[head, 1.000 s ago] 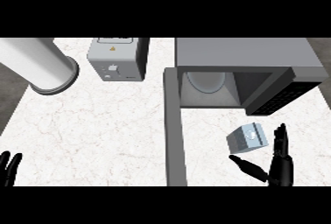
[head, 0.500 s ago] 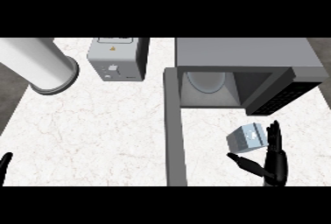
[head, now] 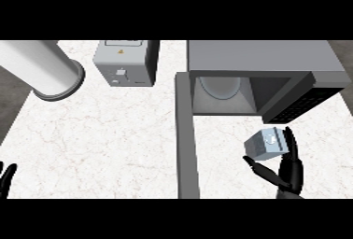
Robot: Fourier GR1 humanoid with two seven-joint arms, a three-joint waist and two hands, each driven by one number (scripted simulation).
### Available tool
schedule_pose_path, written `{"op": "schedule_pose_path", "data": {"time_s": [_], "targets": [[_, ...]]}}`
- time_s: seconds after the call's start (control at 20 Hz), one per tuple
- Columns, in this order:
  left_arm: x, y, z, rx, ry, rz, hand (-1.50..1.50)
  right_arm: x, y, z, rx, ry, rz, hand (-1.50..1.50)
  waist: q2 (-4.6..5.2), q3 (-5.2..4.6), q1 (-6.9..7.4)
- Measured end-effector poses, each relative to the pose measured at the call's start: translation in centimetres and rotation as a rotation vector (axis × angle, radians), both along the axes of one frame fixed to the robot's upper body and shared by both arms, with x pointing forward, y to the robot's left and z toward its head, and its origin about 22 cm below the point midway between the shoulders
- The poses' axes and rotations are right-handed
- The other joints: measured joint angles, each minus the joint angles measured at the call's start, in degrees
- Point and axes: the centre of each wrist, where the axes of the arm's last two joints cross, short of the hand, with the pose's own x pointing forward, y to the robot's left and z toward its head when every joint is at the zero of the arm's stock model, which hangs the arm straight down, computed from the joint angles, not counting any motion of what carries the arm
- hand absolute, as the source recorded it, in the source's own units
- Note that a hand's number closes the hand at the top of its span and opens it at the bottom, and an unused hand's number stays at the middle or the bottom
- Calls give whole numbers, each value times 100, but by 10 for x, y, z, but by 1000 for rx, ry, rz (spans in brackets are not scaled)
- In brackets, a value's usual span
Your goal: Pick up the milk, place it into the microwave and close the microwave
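beside the right hand (head: 288, 170) (wrist cut off) sits the milk (head: 267, 144).

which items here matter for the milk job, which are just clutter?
Job: milk; microwave, door open; right hand, closing around the milk.
Clutter: toaster; white cylinder; left hand, resting at the lower left edge.

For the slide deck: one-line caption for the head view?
Right hand closing around the milk carton, before the open microwave.
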Motion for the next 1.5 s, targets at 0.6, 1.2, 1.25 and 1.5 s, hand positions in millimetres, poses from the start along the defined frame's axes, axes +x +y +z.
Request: {"op": "schedule_pose_path", "data": {"time_s": [0.6, 1.2, 1.25, 1.5], "targets": [[5, 0, -6, 3, -5, 14, -150, 10, 19, 4, 156, -130, 73, 150, -8, -3, -27], [-6, 12, -4, 3, -10, 17, -150, 42, 15, 40, 224, -153, 464, 150, -12, -5, -6], [-6, 15, -3, 6, -12, 22, -150, 40, 16, 43, 219, -151, 492, 150, -14, -6, -16], [-12, 22, -6, 5, -4, 28, -150, 31, 31, 64, 189, -138, 580, 150, -21, -8, -50]]}}
